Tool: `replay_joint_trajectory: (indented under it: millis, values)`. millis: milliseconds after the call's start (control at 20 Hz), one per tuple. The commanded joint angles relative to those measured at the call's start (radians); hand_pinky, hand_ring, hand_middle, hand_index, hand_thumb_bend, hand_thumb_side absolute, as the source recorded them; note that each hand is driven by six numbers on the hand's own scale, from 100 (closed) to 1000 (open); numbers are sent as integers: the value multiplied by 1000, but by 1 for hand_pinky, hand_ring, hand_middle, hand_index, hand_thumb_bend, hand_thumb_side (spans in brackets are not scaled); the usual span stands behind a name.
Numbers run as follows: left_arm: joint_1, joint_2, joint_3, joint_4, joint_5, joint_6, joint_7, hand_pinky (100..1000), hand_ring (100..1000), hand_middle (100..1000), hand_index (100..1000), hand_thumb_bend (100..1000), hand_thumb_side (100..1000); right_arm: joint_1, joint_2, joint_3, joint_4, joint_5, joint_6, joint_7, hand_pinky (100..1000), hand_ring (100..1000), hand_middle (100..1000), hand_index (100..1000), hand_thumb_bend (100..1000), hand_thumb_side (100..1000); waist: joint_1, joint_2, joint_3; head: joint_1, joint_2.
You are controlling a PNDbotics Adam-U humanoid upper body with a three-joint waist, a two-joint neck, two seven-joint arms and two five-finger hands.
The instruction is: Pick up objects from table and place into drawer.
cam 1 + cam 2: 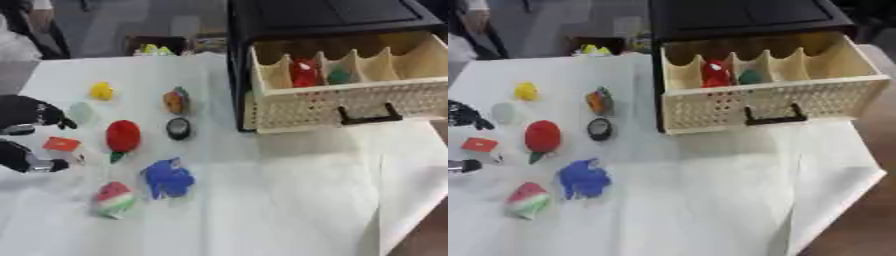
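Left eye view: the robot's left hand point(31, 135) spreads its fingers wide around a small flat orange-red block point(61, 144) at the table's left edge, apparently poised to pinch it, not yet closed. Beside it wait a red strawberry-shaped toy point(123, 136) and a blue crumpled toy point(167, 179). Right, the open cream perforated drawer point(350, 105) already holds a red object point(304, 73) and a green one point(339, 76) in neighbouring compartments.
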Motion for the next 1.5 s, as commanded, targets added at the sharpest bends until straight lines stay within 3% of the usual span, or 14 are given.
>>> replay_joint_trajectory:
  millis: [50,650,900,1300,1500]
  values:
    - [-24,21,20,6,-8,-17,2,745,798,701,900,397,777,-13,-12,-14,-15,-6,-1,3,271,529,512,815,237,830,-2,-12,-1,3,-15]
    - [-32,10,30,43,-46,-21,16,729,789,702,891,355,636,-12,-6,-23,-15,-11,3,1,266,528,512,814,228,813,-3,-3,-8,10,-27]
    - [-39,3,40,66,-69,-5,36,714,776,682,871,268,517,-12,-6,-25,-15,-13,2,0,264,527,511,814,234,809,-4,2,-12,12,-30]
    - [-42,-9,41,89,-100,8,64,674,743,620,819,234,470,-9,-4,-30,-15,-14,4,0,261,526,509,813,238,797,-4,10,-16,14,-34]
    - [-45,-15,43,108,-118,13,62,672,743,623,824,251,496,-7,-2,-32,-15,-14,4,1,259,525,508,813,243,793,-3,14,-20,16,-35]
